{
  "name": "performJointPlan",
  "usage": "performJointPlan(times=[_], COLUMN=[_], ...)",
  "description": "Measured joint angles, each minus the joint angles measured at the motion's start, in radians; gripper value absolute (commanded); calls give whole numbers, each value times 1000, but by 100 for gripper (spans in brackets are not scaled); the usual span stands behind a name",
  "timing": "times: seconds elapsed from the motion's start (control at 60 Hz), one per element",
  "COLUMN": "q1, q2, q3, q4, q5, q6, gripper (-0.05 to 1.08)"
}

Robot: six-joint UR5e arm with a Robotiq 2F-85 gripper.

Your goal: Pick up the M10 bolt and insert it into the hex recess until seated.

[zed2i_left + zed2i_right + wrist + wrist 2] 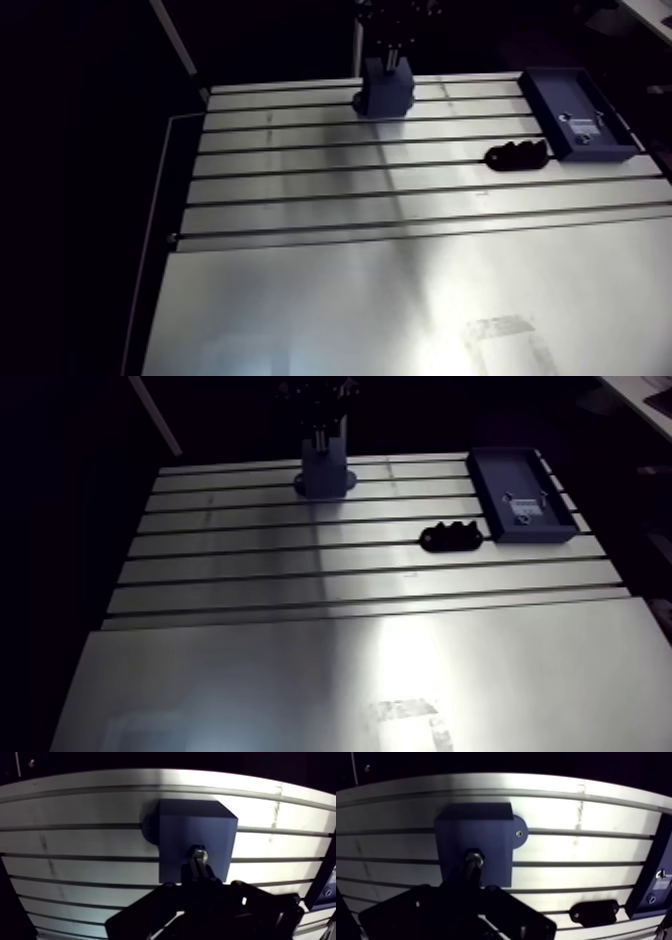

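Bolt [199, 853] shank hidden within dark hand [200, 871]

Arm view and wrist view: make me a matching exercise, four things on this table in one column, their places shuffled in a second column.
1 bolt
2 blue block
3 blue tray
4 black part

A lying beside the tray
B between the fingers
C standing under the bolt
D holding a small pale piece

Pairs: 1-B, 2-C, 3-D, 4-A

Blue block [180, 827] beneath gripper's [199, 866] bolt [199, 853], black part [516, 155] beside tray [547, 98], otherwise bare table [400, 300]
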Motion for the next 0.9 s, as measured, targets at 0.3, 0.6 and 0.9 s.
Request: performJointPlan(times=[0.3,0.6,0.9], q1=[1,2,3], q2=[2,6,7], q3=[-2,-3,-6], q4=[-4,-5,-6], q5=[-1,-1,-2], q6=[-2,-4,-5], gripper=[108,108,108])
